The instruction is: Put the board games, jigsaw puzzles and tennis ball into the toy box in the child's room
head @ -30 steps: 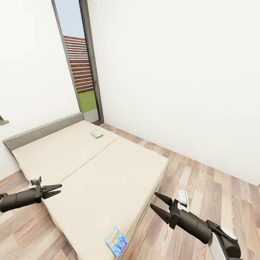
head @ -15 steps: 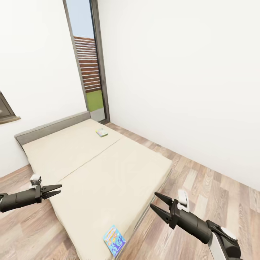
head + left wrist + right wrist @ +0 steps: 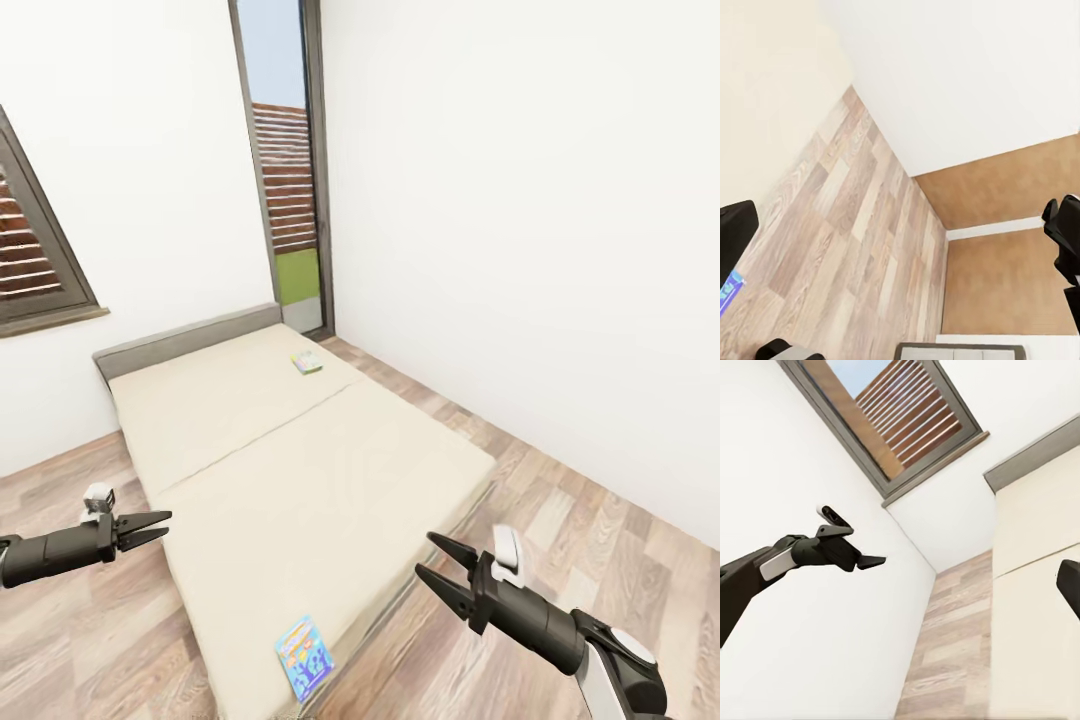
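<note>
We hold our left gripper [image 3: 150,527] and right gripper [image 3: 437,562] spread and empty, ready for the bed [image 3: 300,470]: one board game [image 3: 304,656] at its foot, another [image 3: 307,362] near its headboard.

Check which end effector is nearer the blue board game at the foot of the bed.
Right, by the head view. The right end effector hangs open over the floor, just beyond the bed edge from the blue board game. The left end effector is open too, farther off across the mattress corner.
</note>
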### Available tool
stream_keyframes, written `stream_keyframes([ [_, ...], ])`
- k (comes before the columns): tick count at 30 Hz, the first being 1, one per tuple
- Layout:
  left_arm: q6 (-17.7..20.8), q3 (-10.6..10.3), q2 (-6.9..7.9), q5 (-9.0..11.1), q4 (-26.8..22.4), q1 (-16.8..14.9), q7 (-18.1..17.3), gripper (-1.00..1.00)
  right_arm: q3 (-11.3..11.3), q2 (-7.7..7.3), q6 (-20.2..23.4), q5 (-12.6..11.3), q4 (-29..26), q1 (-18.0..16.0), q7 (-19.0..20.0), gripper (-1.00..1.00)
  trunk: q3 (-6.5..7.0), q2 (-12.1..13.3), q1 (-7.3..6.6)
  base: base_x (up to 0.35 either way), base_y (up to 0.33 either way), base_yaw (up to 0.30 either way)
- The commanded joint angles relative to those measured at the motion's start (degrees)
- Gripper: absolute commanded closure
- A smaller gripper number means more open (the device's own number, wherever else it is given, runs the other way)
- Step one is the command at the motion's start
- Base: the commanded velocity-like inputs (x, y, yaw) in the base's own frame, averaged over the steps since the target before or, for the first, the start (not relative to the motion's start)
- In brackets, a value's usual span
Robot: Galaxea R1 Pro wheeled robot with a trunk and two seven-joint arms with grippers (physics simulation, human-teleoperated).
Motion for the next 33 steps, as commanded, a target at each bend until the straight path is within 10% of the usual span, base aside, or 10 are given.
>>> stream_keyframes([
  [1, 0.62, 0.04, -0.02, -0.29, -0.04, -0.07, -0.33, -1.0, -0.03, -0.02, 0.53, -0.36, -0.02, -0.03, 0.09, -1.0, -0.12, -0.12, 0.03, 0.0, -0.294, 0.273],
  [33, 0.6, -0.05, -0.02, -0.29, -0.04, -0.07, -0.33, -1.0, -0.03, -0.02, 0.56, -0.36, 0.0, -0.03, 0.09, -1.0, -0.12, -0.12, 0.03, 0.0, -0.298, 0.284],
])
